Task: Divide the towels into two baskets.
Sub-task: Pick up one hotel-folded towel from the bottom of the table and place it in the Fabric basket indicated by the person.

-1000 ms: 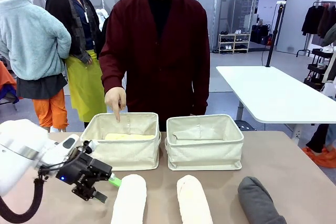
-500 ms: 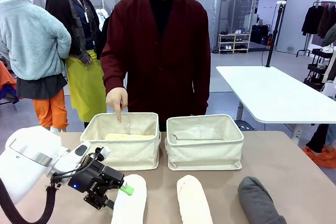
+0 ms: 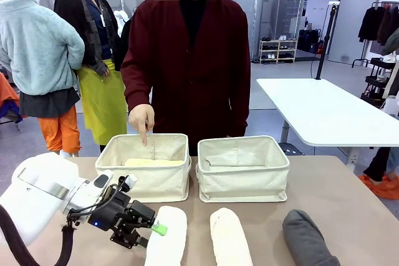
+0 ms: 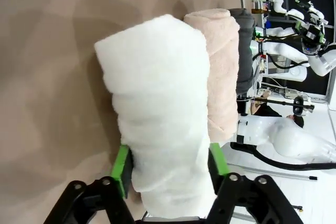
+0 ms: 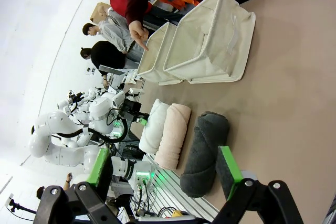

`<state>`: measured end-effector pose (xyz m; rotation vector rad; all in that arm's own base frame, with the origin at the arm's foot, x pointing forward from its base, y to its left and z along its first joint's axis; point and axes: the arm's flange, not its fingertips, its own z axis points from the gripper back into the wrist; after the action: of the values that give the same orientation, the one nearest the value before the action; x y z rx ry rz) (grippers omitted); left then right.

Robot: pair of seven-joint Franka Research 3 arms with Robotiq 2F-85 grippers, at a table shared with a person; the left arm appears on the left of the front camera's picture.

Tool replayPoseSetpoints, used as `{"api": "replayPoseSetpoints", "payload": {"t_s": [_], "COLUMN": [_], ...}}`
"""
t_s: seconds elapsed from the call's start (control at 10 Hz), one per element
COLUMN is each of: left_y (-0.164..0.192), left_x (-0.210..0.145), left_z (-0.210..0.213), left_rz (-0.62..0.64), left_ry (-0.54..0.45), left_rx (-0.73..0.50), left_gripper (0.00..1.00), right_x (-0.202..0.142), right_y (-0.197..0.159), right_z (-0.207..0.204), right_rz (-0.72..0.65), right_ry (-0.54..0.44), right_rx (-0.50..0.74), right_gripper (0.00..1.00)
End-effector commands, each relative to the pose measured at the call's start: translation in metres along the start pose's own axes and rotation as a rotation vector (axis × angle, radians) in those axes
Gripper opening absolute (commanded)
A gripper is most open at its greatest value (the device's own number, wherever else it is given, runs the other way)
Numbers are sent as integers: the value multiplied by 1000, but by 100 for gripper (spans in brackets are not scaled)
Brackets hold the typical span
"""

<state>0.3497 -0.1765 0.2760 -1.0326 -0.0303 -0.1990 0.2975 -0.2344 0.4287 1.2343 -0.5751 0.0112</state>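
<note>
- Status: we count one towel of four as stored. The yellow towel (image 3: 153, 162) lies inside the left basket (image 3: 143, 185). No towel shows in the right basket (image 3: 243, 185), though its floor is hidden behind the front wall.
- Remaining stock: three towels lie in a row on the desk (image 3: 349, 197), at 6 o'clock of the baskets. The white towel (image 3: 167, 236) comes first, the pink towel (image 3: 229, 238) lies at its 3 o'clock, and the grey towel (image 3: 308, 238) lies farther toward 3 o'clock.
- Left fingers (image 4: 122, 169): they are closed against both sides of the white towel, near its end. The roll rests on the desk and is not yet lifted.
- Right fingers (image 5: 228, 167): they are spread wide and hold nothing. The grey towel lies on the desk ahead of them.
- Person's hand (image 3: 142, 118): one finger points down into the left basket, at 12 o'clock of the white towel. We judge that this marks the destination.
- Assessment: we judge the step in hand to be the pick of the second towel. An even split would leave the pink and grey towels for the right basket.
</note>
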Motion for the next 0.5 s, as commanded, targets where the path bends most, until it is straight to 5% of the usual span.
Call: {"api": "replayPoseSetpoints", "payload": {"t_s": [0.0, 0.4], "left_y": [-7, -8], "left_x": [-86, -79], "left_z": [12, 9], "left_rz": [-27, -60], "left_ry": [-27, -51], "left_rx": [-2, 14], "left_gripper": [0, 0], "right_x": [-2, -2], "right_y": [3, 3], "right_z": [1, 1], "right_rz": [10, 10], "right_ry": [-7, -7], "right_rx": [8, 8], "right_gripper": [100, 100]}}
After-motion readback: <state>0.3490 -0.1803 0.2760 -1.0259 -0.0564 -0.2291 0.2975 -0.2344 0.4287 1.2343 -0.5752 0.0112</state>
